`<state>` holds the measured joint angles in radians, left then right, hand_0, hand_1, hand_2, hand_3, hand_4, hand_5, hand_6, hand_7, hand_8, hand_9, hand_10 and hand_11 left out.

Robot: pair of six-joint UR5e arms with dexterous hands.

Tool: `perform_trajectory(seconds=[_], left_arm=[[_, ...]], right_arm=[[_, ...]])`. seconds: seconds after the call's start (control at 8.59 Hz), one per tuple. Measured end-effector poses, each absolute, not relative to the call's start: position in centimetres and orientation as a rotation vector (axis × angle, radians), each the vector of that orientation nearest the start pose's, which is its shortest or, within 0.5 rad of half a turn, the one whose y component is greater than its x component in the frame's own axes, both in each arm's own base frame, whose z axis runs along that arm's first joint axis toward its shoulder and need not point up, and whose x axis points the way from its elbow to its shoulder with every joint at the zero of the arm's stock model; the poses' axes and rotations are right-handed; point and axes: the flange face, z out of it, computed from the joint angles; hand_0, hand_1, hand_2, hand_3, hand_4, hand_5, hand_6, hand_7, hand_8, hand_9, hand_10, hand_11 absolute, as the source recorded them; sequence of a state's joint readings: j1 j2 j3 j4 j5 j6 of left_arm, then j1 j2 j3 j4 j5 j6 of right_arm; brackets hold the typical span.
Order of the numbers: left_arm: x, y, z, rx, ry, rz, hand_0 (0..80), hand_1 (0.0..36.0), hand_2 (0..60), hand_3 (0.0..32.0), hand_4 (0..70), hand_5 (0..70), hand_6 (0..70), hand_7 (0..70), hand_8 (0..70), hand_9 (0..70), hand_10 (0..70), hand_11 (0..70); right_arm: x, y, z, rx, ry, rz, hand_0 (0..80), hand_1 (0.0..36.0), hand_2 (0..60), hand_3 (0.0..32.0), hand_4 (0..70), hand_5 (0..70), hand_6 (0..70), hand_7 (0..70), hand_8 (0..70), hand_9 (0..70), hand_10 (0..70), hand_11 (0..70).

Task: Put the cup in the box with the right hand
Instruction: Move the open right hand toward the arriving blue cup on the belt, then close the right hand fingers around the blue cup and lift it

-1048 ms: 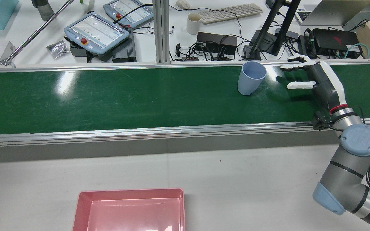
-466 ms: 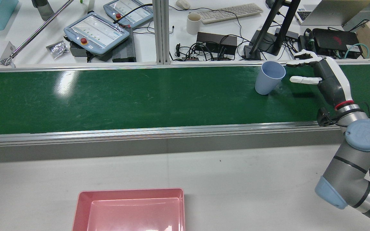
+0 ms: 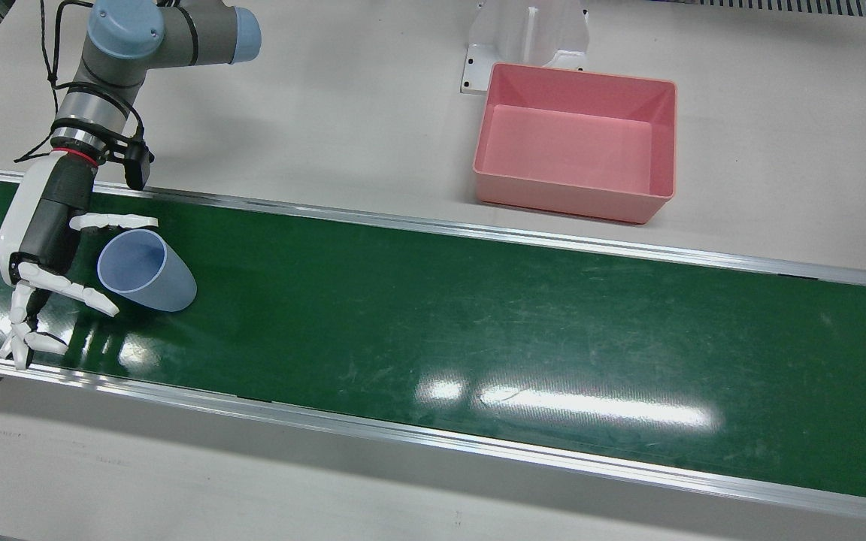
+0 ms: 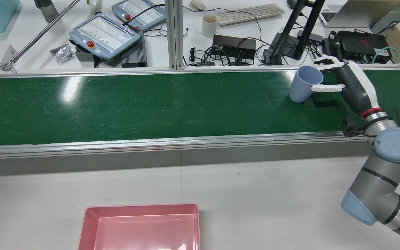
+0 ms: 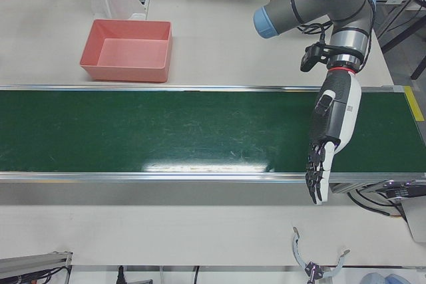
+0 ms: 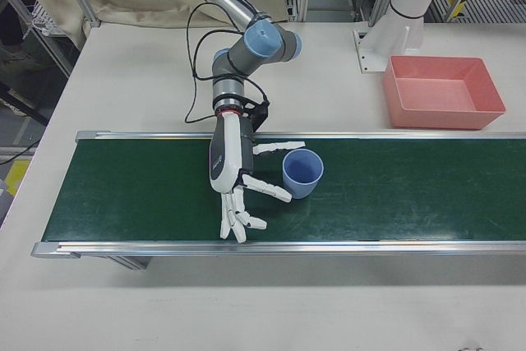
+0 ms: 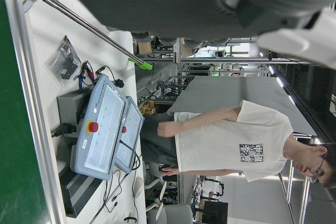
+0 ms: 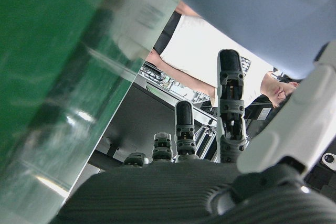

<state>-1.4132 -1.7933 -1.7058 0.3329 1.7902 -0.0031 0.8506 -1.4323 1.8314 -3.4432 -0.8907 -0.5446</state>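
One blue cup (image 3: 149, 272) upright on green belt (image 3: 478, 315), right hand (image 3: 49, 248) spread open beside it, pink box (image 3: 576, 199) well apart.

Bright, even overhead light fills every view. White glare streaks the glossy green conveyor belt (image 3: 478, 330) at lower centre of the front view and at upper left of the rear view (smaller patches sit at lower left of the front view). Shadows are soft and short. The fixed views are sharp; the right hand view is blurred up close, its left half a smeared green.
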Motion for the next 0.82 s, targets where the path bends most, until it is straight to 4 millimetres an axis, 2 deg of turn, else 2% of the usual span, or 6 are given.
perform_trajectory(seconds=[0.12,0.23,0.35,0.47,0.58,0.82], left_arm=[[-2.2,-57.1,53.7,-0.387,2.041,-1.992,0.0,0.0,0.0,0.0,0.0,0.0,0.0,0.0,0.0,0.0,0.0,0.0],[-2.3,-57.1,53.7,-0.386,2.041,-1.992,0.0,0.0,0.0,0.0,0.0,0.0,0.0,0.0,0.0,0.0,0.0,0.0],[-2.2,-57.1,53.7,-0.387,2.041,-1.992,0.0,0.0,0.0,0.0,0.0,0.0,0.0,0.0,0.0,0.0,0.0,0.0],[-2.3,-57.1,53.7,-0.386,2.041,-1.992,0.0,0.0,0.0,0.0,0.0,0.0,0.0,0.0,0.0,0.0,0.0,0.0],[-2.3,-57.1,53.7,-0.386,2.041,-1.992,0.0,0.0,0.0,0.0,0.0,0.0,0.0,0.0,0.0,0.0,0.0,0.0],[-2.3,-57.1,53.7,-0.386,2.041,-1.992,0.0,0.0,0.0,0.0,0.0,0.0,0.0,0.0,0.0,0.0,0.0,0.0]], right_arm=[[-18.5,-51.0,52.3,-0.579,2.537,-2.331,41.1,1.6,8.0,0.0,58.2,0.0,8.4,40.4,3.7,13.5,0.3,0.1],[-18.0,-51.2,52.3,-0.590,2.529,-2.332,42.3,3.6,12.1,0.0,60.4,0.0,9.6,45.4,5.0,15.9,0.8,0.9],[-16.8,-51.4,52.4,-0.621,2.506,-2.337,45.1,6.7,17.9,0.0,70.0,0.1,11.5,53.9,6.4,18.9,2.1,2.7],[-15.8,-51.6,52.4,-0.652,2.480,-2.353,47.4,12.4,31.6,0.0,70.0,0.0,13.7,64.6,7.4,21.6,4.8,6.1],[-15.0,-51.6,52.5,-0.678,2.457,-2.372,50.0,20.3,45.4,0.0,70.0,0.6,15.1,69.8,7.9,22.8,6.0,8.2],[-14.2,-51.5,52.6,-0.703,2.435,-2.392,54.0,26.5,53.5,0.0,70.0,2.3,15.8,70.0,8.5,23.6,6.6,9.6]])
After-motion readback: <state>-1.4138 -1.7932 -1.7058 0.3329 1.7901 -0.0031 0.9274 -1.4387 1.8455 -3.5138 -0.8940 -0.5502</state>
